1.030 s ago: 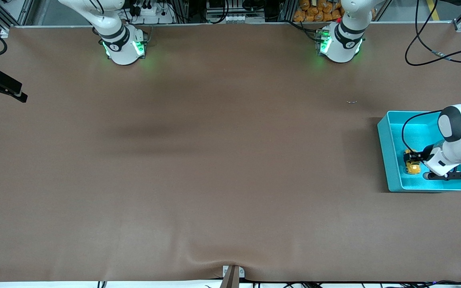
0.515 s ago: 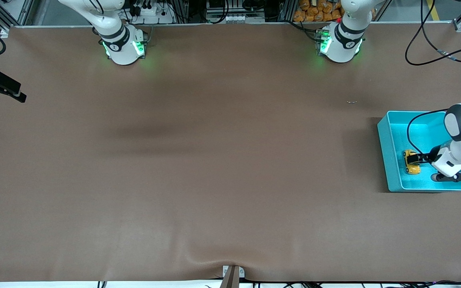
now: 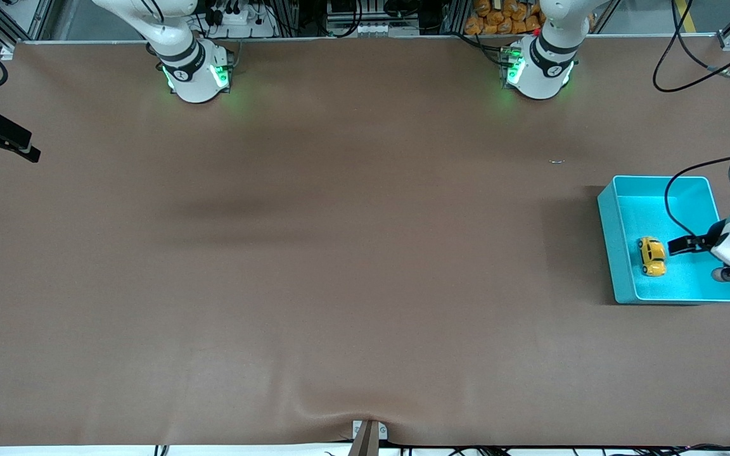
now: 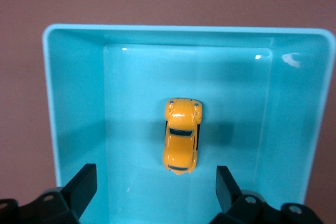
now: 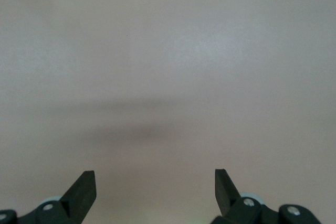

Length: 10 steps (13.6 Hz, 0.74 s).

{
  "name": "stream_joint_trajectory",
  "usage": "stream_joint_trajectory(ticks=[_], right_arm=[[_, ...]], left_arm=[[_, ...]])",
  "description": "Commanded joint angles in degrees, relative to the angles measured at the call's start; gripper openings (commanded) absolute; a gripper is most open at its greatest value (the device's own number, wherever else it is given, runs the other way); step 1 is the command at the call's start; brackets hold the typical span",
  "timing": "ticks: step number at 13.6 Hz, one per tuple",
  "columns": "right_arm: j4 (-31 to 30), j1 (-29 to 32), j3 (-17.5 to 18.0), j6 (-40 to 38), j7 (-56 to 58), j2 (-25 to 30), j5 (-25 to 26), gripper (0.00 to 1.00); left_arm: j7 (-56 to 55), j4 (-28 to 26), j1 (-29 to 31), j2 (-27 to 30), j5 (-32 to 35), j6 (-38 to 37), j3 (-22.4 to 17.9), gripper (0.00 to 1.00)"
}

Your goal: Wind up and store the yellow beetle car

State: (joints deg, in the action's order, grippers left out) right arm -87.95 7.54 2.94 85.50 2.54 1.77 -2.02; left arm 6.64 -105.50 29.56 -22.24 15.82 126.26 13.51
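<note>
The yellow beetle car (image 3: 651, 256) lies on its wheels on the floor of the teal bin (image 3: 609, 240) at the left arm's end of the table. My left gripper (image 3: 693, 261) hangs over the bin beside the car, open and empty, apart from the car. In the left wrist view the car (image 4: 181, 142) sits mid-bin, clear of my left gripper (image 4: 156, 182), with the bin's rim (image 4: 184, 27) in view on all sides but the bottom. My right gripper (image 5: 155, 182) is open and empty over bare table; its black hand (image 3: 7, 134) shows at the right arm's end of the table, where it waits.
The left arm's black cable (image 3: 674, 196) loops over the bin. A tiny bit of debris (image 3: 556, 161) lies on the brown table farther from the camera than the bin. A bracket (image 3: 368, 434) sits at the table's near edge.
My left gripper has let go of the car and drawn back from it toward the left arm's end of the table. The car stays in the bin. The right arm has barely moved.
</note>
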Motion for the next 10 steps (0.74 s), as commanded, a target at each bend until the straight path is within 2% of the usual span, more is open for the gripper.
stream_joint_trajectory(ticks=[1,4,7,10], right_arm=[[0.68,0.72,0.57,-0.77,-0.69,-0.10,0.44,1.00],[0.68,0.72,0.48,-0.68,-0.34,0.34,0.52,1.00],[0.68,0.99,0.57,-0.77,-0.78,0.87,2.00,1.00],[0.41,-1.29,1.28,-2.35,-1.13,1.22,3.95,1.00]], left_arm=[[-4.94,-1.55,0.14,5.53,0.26,-3.82,3.18,1.00],[-12.69,-1.46,0.14,9.05,0.26,-10.06,7.83,1.00],[-14.90,-1.29,0.14,12.65,0.26,-13.31,12.40,1.00],[-13.85,-1.11,-0.38,15.99,-4.19,-17.18,13.12,1.00]])
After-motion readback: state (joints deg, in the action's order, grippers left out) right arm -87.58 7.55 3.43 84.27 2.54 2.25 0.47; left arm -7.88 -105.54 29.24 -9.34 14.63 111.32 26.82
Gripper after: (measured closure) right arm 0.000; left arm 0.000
